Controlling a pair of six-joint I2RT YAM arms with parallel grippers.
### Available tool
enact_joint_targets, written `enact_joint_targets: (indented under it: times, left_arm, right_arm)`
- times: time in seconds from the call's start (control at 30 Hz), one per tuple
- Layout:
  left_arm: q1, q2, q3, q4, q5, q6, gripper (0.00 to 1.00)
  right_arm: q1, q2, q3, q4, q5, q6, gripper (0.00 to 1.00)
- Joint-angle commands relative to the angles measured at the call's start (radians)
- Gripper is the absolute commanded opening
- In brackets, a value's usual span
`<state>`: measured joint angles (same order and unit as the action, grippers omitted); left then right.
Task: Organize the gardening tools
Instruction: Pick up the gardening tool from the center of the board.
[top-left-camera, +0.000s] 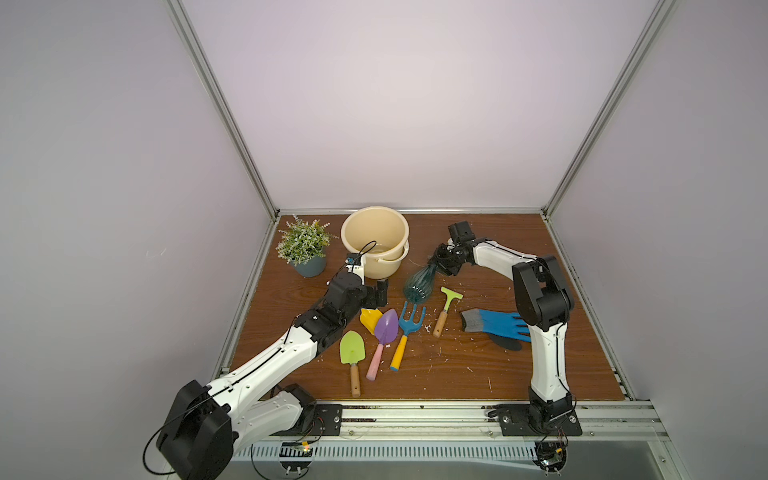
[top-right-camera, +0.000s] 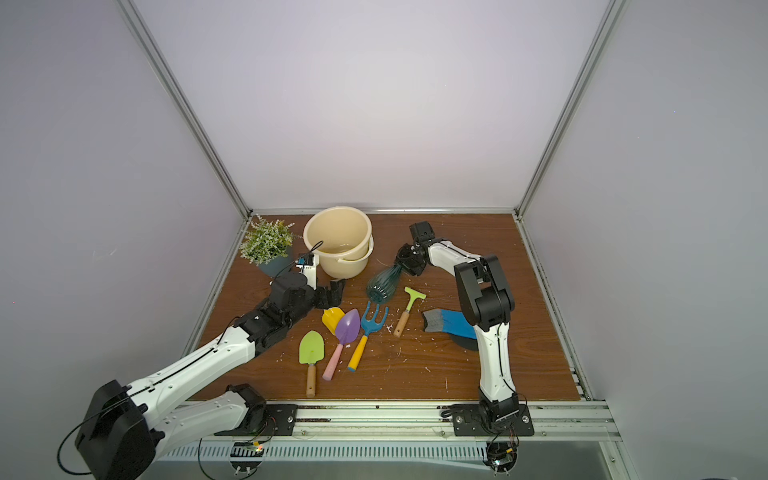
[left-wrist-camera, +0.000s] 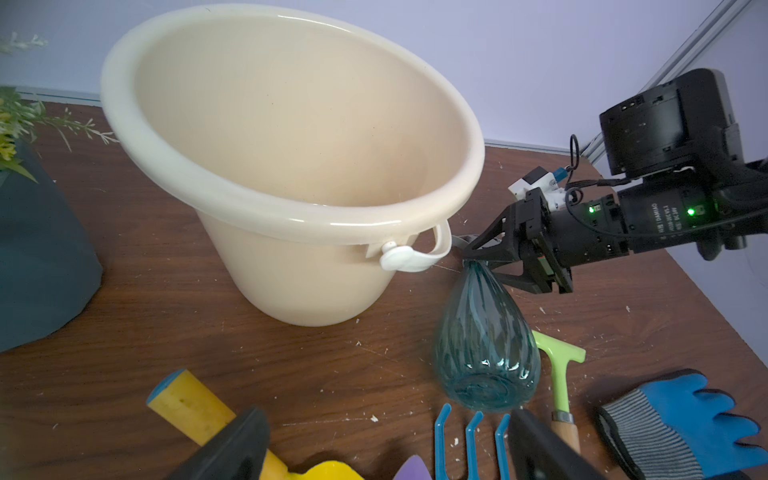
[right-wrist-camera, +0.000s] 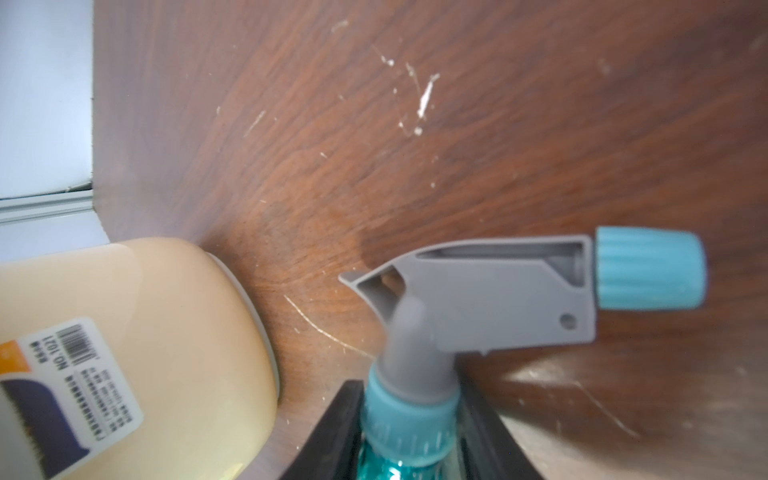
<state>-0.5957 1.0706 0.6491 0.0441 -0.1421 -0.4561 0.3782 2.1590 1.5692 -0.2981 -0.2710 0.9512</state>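
Note:
The teal spray bottle (top-left-camera: 419, 284) (left-wrist-camera: 486, 345) leans right of the bucket, base low by the fork's tines. My right gripper (top-left-camera: 436, 266) (right-wrist-camera: 409, 415) is part open around its teal collar, below the grey trigger head (right-wrist-camera: 498, 299). My left gripper (top-left-camera: 380, 293) (left-wrist-camera: 386, 415) hangs open and empty over the heads of the yellow scoop (top-left-camera: 370, 318), purple trowel (top-left-camera: 386, 326) and blue fork (top-left-camera: 410, 322). The lime trowel (top-left-camera: 352, 348) lies nearer the front. The lime hoe (top-left-camera: 449, 297) lies right of the fork.
The cream bucket (top-left-camera: 382, 270) (left-wrist-camera: 316, 282) stands at the back, close to both grippers. A potted plant (top-left-camera: 305, 241) sits in the back left corner. A blue and grey glove (top-left-camera: 498, 324) lies on the right, partly under the right arm.

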Motion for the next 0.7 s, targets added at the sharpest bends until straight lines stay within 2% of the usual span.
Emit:
enact_joint_targets:
  times: [0.0,0.13,0.23,0.6,0.67]
  left_arm:
    - [-0.011,-0.014,-0.009,-0.010,-0.015,0.005,0.94]
    - [-0.010,-0.015,-0.012,-0.008,-0.016,0.001,0.94]
    - [-0.010,-0.017,-0.013,-0.004,-0.016,-0.004,0.94]
    - [-0.010,-0.037,-0.035,0.005,-0.022,-0.025,0.94]
    - [-0.010,-0.037,-0.035,0.006,-0.022,-0.028,0.94]
  right_arm:
    - [-0.007,0.029,0.067,-0.074,0.067,-0.030,0.43]
    - [-0.005,0.064,0.127,-0.132,0.091,-0.074,0.49]
    - [-0.004,0.093,0.158,-0.169,0.104,-0.090,0.49]
    - [0.016,0.120,0.151,-0.194,0.148,-0.112,0.43]
    - [0.016,0.118,0.152,-0.194,0.157,-0.118,0.38]
